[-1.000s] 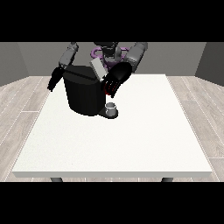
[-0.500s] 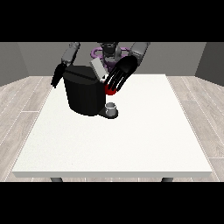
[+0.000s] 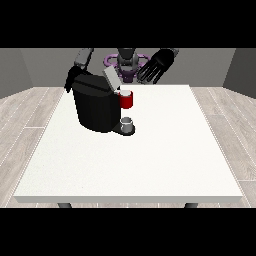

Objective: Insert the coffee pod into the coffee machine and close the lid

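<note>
The black coffee machine (image 3: 95, 106) stands at the table's back left, its grey lid (image 3: 110, 80) tilted up and open. A red thing at the machine (image 3: 126, 99) sits at its front right, just below the lid. A small grey thing (image 3: 127, 123) rests on the machine's low base. The hand at the view's right (image 3: 156, 65) hangs in the air to the upper right of the lid, apart from it, fingers spread and holding nothing. The hand at the view's left (image 3: 70, 80) is behind the machine's back left corner and partly hidden.
The white table (image 3: 150, 160) stretches wide in front of and to the right of the machine. The robot's torso (image 3: 127, 62) stands behind the far edge. Grey plank floor surrounds the table.
The hand at the view's right has lifted off the machine's front and moved up and to the right. The red thing and the open lid now show uncovered.
</note>
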`<state>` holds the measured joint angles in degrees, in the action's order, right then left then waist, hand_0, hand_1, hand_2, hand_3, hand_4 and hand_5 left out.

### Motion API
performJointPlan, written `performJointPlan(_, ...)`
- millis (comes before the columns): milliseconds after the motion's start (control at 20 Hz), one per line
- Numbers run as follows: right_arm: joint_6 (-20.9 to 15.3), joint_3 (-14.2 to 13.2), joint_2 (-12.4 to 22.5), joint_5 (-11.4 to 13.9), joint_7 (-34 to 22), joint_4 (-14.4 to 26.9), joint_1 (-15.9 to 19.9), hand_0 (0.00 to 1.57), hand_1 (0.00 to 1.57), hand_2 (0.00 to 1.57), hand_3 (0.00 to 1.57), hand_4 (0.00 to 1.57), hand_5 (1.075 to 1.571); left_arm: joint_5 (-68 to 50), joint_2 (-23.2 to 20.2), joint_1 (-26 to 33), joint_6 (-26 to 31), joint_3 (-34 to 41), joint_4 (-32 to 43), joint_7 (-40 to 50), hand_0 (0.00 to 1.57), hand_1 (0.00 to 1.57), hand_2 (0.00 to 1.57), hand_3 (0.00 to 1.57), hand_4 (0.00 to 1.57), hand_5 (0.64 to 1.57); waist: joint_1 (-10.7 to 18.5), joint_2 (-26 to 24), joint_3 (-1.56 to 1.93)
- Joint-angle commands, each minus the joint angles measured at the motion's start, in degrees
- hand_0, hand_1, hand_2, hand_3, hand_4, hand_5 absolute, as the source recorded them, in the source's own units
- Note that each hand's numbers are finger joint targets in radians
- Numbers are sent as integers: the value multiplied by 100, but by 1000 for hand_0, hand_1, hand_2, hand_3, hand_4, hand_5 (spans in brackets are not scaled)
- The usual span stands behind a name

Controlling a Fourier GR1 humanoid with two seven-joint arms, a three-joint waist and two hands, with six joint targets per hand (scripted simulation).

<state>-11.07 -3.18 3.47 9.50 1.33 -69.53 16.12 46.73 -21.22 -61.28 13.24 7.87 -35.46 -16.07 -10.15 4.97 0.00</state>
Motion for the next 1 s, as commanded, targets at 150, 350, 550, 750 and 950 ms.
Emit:
performJointPlan(150, -7, -148, -73, -206, 45, -55, -516, 0, 0, 0, 0, 0, 1571, -1679, 1284, 1244, 19, 1241, 133, -412, 0, 0, 0, 0, 467, 1571, 769, -1122, -19)
performJointPlan(350, 445, -124, -38, -504, 250, -233, -684, 0, 0, 0, 0, 0, 1571, -2176, 1747, 2012, 79, 1599, 273, -608, 0, 0, 0, 0, 274, 1571, 1137, -1638, -4)
performJointPlan(550, 848, 192, 39, -513, -96, -617, -599, 0, 0, 0, 0, 0, 1571, -2213, 1871, 2608, 275, 1528, 349, -558, 0, 0, 0, 0, 393, 1571, 1311, -2249, -4)
performJointPlan(750, 954, -6, 498, -421, -208, -498, -429, 0, 0, 0, 0, 154, 1571, -2298, 2105, 2871, 356, 1253, 114, -228, 0, 0, 0, 0, 389, 1571, 1778, -2468, 3)
performJointPlan(950, 1135, -134, 710, -525, -488, -582, 175, 0, 0, 0, 0, 80, 1571, -2583, 2114, 3138, 138, 1061, -301, -440, 0, 0, 0, 0, 404, 1571, 1787, -2114, 1)
